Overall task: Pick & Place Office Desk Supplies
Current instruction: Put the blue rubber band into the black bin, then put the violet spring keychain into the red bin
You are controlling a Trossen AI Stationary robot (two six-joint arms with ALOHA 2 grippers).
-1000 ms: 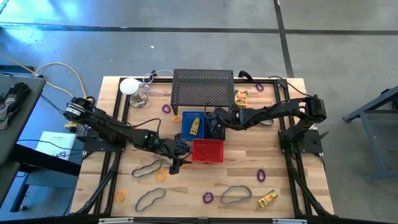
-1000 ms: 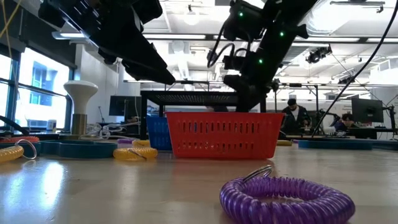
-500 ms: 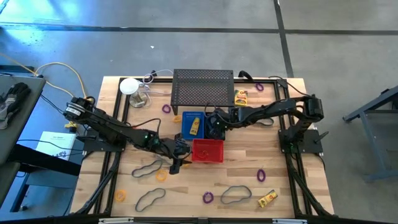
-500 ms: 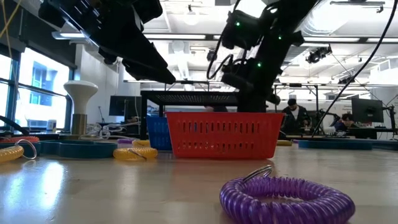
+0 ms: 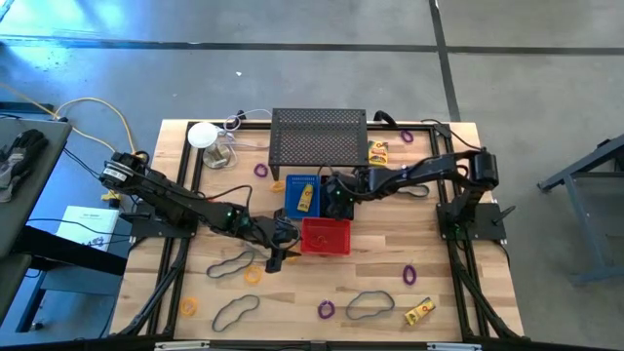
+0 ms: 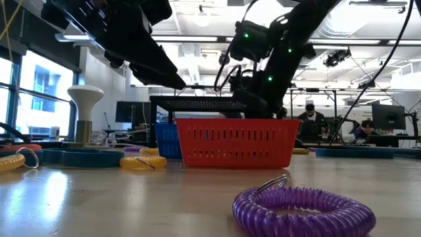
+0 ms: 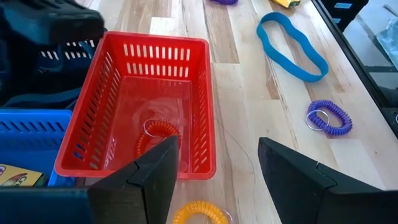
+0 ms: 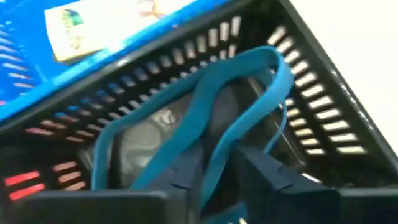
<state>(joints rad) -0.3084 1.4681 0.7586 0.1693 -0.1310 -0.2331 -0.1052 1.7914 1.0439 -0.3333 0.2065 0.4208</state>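
My right gripper [image 8: 221, 180] reaches down into the black bin [image 5: 338, 201] [image 8: 311, 87] and is letting go of a blue looped cord [image 8: 249, 106]. The blue bin [image 5: 301, 195] beside it holds a yellow printed box [image 5: 305, 200]. My left gripper [image 7: 214, 174] [image 5: 276, 253] hangs open above the table, just left of the red bin [image 5: 326, 236] [image 7: 149, 112]. An orange ring [image 7: 158, 134] lies on that bin's floor. A yellow ring [image 7: 199, 214] lies on the table under my left gripper. My right gripper has the blue looped cord between its two fingers, at one stretch of the loop [image 8: 219, 163]. The fingers slant steeply down from the table's right side. The rest of the loop [image 8: 273, 68] hangs ahead of the fingers inside the black bin, slack.
The black mesh rack [image 5: 319, 136] stands behind the bins, with a white-topped stand [image 5: 203, 135] to its left. More blue cords [image 5: 232, 263] [image 5: 370, 305], purple rings [image 5: 409, 276] [image 6: 302, 210] and yellow boxes [image 5: 420, 312] [image 5: 378, 152] are scattered on the table.
My right gripper has sunk toward the black bin and tipped more steeply downward, bringing the blue cord into the bin.
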